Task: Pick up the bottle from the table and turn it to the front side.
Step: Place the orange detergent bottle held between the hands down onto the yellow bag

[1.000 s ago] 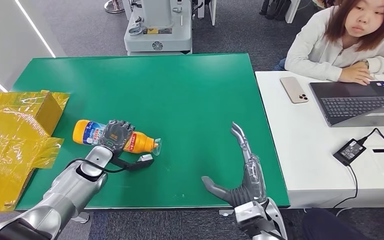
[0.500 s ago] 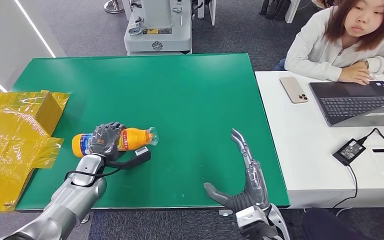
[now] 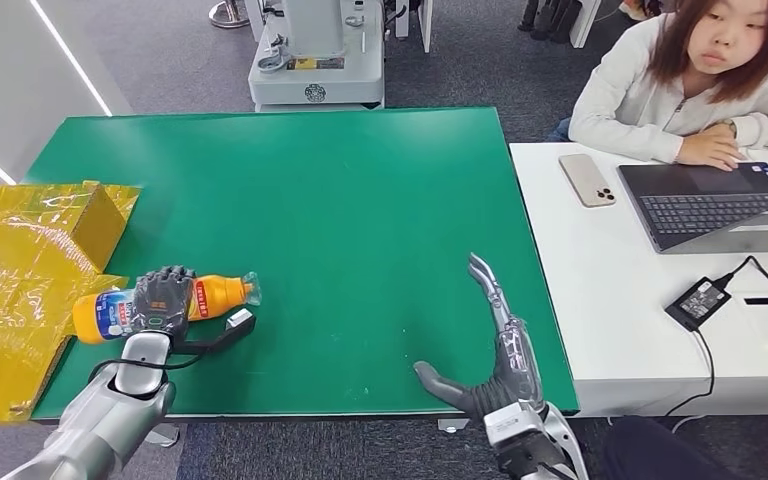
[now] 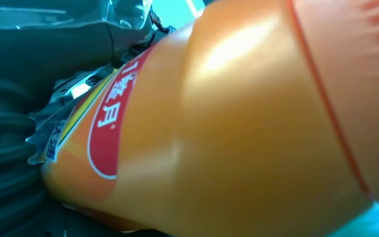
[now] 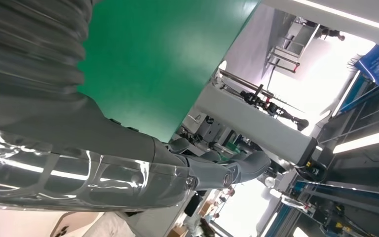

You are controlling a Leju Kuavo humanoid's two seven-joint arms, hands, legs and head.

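Above the green table (image 3: 360, 200), left robot hand (image 3: 160, 300) around sideways bottle (image 3: 215, 294).

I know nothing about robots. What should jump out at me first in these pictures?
Probably the orange bottle, gripped round its middle by the robot's left hand near the left edge of the green table, beside crumpled yellow wrapping. The right hand hovers open at the table's near right corner. A person sits at a white desk with a laptop.

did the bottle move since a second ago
Yes. The bottle, gripped by the left hand, has shifted left along the green table, toward the yellow box at its edge.
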